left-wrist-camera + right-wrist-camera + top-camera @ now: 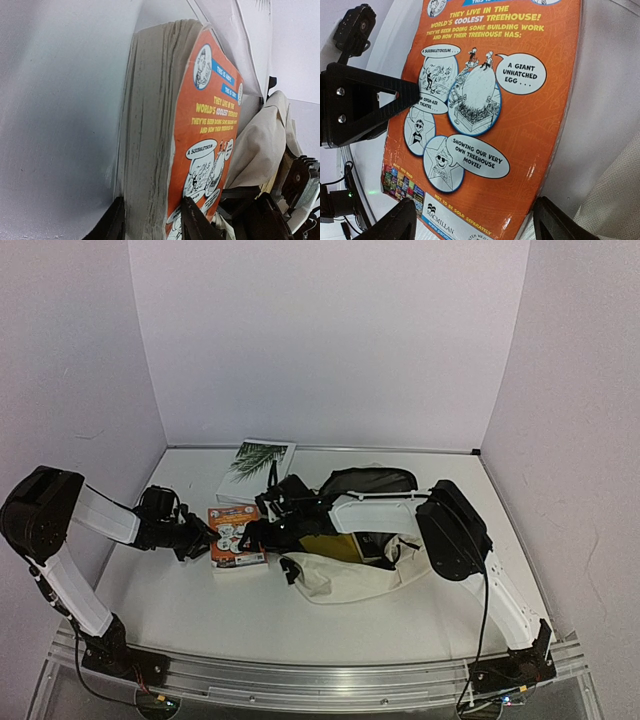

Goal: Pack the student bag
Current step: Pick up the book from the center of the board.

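- The bag (345, 580) lies slumped on the worktop (200, 610) right of centre, under the right forearm. Its cream fabric is crumpled, and the dark-lined mouth (370, 480) gapes towards the back wall.
- Just left of the bag lies the orange book (237, 535), back cover up, its right edge close to the fabric.
- The left gripper (200, 540) has the book's left edge. Its jaws are narrowed to the thickness of the page block, one finger on the cover, the other against the underside, and they seem to pinch it.
- The right gripper (262, 532) is at the book's right end with jaws spread wide and the book between them.
- Step in hand, as I judge it: picking up the book to put it into the bag.
- The next move calls for lifting the book off the worktop and carrying it right and back to the mouth. The right arm could hold the opening apart or take the book over.
- The right arm lies across the bag, so the route to the mouth is crowded.
- A palm book (255, 468) lies behind, near the back wall. There is open room in front, towards the bases.
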Available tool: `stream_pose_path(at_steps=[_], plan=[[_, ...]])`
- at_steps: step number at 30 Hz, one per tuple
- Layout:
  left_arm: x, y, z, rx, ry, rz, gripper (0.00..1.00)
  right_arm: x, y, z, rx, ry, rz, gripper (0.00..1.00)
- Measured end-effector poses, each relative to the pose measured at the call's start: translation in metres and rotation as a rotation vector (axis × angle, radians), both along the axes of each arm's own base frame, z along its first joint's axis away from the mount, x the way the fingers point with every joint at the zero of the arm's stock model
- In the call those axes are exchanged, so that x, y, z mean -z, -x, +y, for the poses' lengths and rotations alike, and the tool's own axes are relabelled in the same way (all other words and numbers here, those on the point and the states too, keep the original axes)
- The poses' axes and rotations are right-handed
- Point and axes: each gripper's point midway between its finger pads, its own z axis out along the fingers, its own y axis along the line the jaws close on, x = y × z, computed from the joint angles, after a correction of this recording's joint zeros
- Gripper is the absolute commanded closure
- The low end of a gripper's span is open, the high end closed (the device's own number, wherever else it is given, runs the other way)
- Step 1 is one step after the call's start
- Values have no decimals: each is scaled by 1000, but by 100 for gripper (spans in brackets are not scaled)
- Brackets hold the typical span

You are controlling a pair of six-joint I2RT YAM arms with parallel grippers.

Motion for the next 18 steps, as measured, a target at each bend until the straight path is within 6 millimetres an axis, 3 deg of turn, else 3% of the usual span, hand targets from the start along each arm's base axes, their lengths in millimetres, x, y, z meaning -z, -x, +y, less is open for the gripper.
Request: stream_pose_path(at_steps=[2,8,13,18], plan=[[1,0,0,-4,-7,-2,82,0,0,0,0,-1,2,21],[-3,-4,-1,-8,-2,-20,99,0,-1,-1,2,1,4,22],[-11,1,-2,0,-19,-29,100,-1,0,-3,4,6,2,20],[-49,14,-15,68,-13,-105,100,-6,10,-6,-4,16,-14,14]])
